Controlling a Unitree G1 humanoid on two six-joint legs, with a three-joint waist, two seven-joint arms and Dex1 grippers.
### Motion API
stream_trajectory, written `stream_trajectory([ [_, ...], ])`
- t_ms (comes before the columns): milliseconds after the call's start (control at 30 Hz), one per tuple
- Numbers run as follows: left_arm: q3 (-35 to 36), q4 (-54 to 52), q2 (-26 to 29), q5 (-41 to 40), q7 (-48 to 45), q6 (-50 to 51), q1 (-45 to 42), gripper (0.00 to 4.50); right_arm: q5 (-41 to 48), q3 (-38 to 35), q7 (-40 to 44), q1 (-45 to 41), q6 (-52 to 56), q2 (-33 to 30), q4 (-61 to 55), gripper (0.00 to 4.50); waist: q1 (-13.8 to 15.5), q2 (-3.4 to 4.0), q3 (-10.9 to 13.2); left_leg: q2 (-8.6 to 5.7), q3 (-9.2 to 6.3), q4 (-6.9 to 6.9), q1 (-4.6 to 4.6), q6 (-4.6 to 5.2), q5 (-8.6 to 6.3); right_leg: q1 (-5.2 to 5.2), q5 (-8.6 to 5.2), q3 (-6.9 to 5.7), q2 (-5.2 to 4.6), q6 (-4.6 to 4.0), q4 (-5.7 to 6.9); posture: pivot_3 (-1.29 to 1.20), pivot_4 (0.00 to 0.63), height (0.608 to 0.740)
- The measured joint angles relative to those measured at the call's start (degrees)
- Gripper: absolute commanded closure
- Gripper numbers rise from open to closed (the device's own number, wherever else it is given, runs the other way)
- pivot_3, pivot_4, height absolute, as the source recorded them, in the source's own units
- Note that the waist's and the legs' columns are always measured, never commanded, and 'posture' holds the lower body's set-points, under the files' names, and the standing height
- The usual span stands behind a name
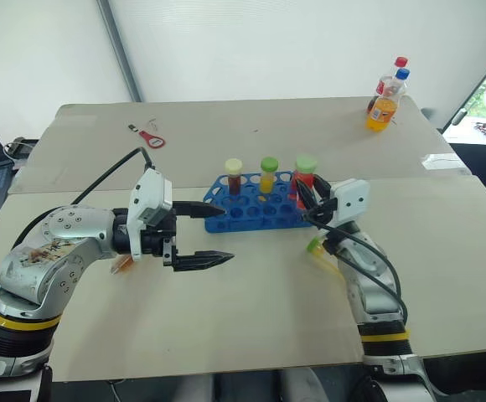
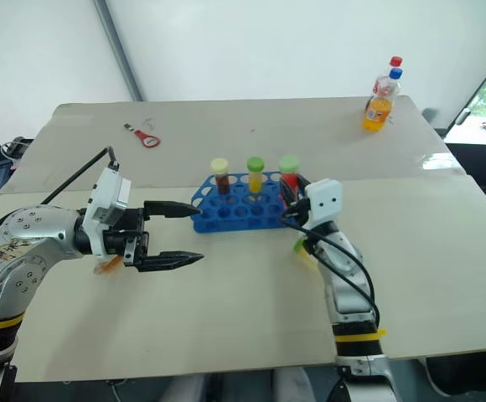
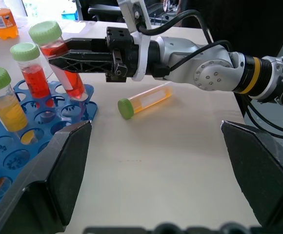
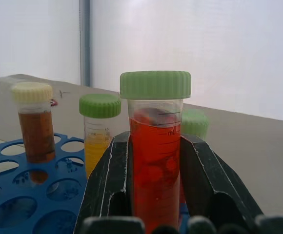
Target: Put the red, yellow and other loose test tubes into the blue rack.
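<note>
Robot loading test tubes into a blue rack [image 1: 255, 208] on a counter [image 1: 251, 310].

Three tubes stand in the rack: amber-brown with a cream cap [image 1: 234, 176], yellow with a green cap [image 1: 268, 173], red with a green cap [image 3: 31, 70]. The right end effector [image 3: 58, 52] is clamped on another red tube [image 4: 155, 146], tilted over the rack's near end, not yet seated. A yellow tube [image 3: 145, 100] lies loose on the counter just beside the rack. The left end effector [image 1: 205, 236] hovers with its jaws spread, empty.

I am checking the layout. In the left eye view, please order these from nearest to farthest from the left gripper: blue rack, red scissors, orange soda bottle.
From the left gripper:
1. Blue rack, just beyond its fingertips.
2. Red scissors, farther back, to the left.
3. Orange soda bottle, far right corner.
</note>
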Motion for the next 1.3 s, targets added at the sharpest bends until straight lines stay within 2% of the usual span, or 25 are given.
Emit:
stream_trajectory([
  [367, 0.00, 0.00, -0.68, -0.40, 1.49, 0.11, -0.25, 0.00, 0.59, 0.11, -2.82, 2.02, -0.37, 1.66, -0.60, 3.55, 0.02, 0.00, 0.00, 0.05, -0.02, -0.01, 0.00, 0.00, 0.00, 0.00, 0.01, 0.04, 0.08, -0.01, 0.00, 0.00, 0.150, 0.740],
  [433, 0.00, 0.00, -0.81, -0.40, 1.69, 0.11, -0.25, 0.00, 1.21, -0.18, -2.82, 2.45, -0.27, 1.70, -0.79, 2.48, 0.11, 0.00, 0.00, 0.05, -0.02, 0.00, 0.00, 0.00, 0.00, 0.01, 0.01, 0.04, 0.07, -0.01, 0.00, 0.00, 0.150, 0.740],
  [633, -0.02, 0.00, -1.37, -0.39, 2.41, 0.10, -0.26, 0.00, 2.80, -1.03, -2.06, 4.46, 4.74, -1.35, -2.47, 0.48, 0.08, 0.00, 0.00, 0.05, -0.02, -0.01, -0.01, 0.00, 0.00, -0.02, 0.01, 0.06, 0.08, -0.01, 0.00, 0.00, 0.150, 0.740],
  [867, 0.02, -0.25, -1.95, -0.02, 3.64, -0.04, 0.38, 0.00, 9.29, -4.48, 2.30, 12.74, 21.08, -11.53, -18.52, 0.48, 0.37, 0.00, 0.00, 0.04, -0.01, 0.00, -0.06, 0.03, -0.02, 0.01, 0.00, 0.07, 0.06, -0.01, -0.08, 0.00, 0.150, 0.740],
  [1000, 0.09, -0.27, 0.05, 1.21, 1.78, -0.92, 2.48, 0.00, 19.86, -10.30, 7.15, 15.32, 38.41, -24.57, -33.21, 0.48, 0.09, 0.01, 0.01, 0.07, -0.01, 0.00, -0.03, 0.04, -0.02, 0.07, 0.00, 0.11, 0.12, -0.01, -0.12, 0.00, 0.150, 0.740],
  [1100, -0.26, -0.36, 2.22, 2.95, -1.57, -3.62, 3.87, 0.00, 28.87, -11.24, 10.78, 11.74, 52.73, -35.35, -40.66, 0.48, -0.10, -0.01, 0.02, 0.10, -0.08, -0.04, 0.19, 0.04, -0.02, 0.29, 0.02, 0.14, 0.28, -0.04, -0.20, 0.00, 0.150, 0.740],
  [1167, -1.40, -0.58, 3.36, 4.42, -4.18, -6.00, 4.98, 0.00, 33.36, -9.11, 12.73, 7.90, 61.84, -42.30, -43.02, 0.48, 0.09, 0.01, 0.03, 0.10, -0.14, -0.04, 0.21, 0.08, 0.00, 0.37, 0.01, 0.13, 0.24, -0.05, -0.25, 0.00, 0.150, 0.740],
  [1233, -2.68, -0.75, 4.13, 6.26, -6.56, -8.57, 6.14, 0.00, 36.64, -5.49, 13.75, 3.24, 70.37, -46.91, -44.22, 0.48, 0.24, 0.01, 0.03, 0.10, -0.24, -0.03, 0.28, 0.09, 0.00, 0.62, 0.01, 0.06, 0.25, -0.05, -0.50, 0.00, 0.150, 0.740],
  [1300, -3.55, -1.11, 4.18, 7.28, -7.80, -10.03, 6.32, 0.00, 38.53, -2.43, 13.26, -0.11, 77.74, -47.56, -43.82, 0.48, 0.39, -0.01, 0.04, 0.11, -0.37, -0.02, 0.32, 0.11, 0.00, 0.90, 0.02, -0.04, 0.25, -0.04, -0.82, 0.00, 0.150, 0.740],
])
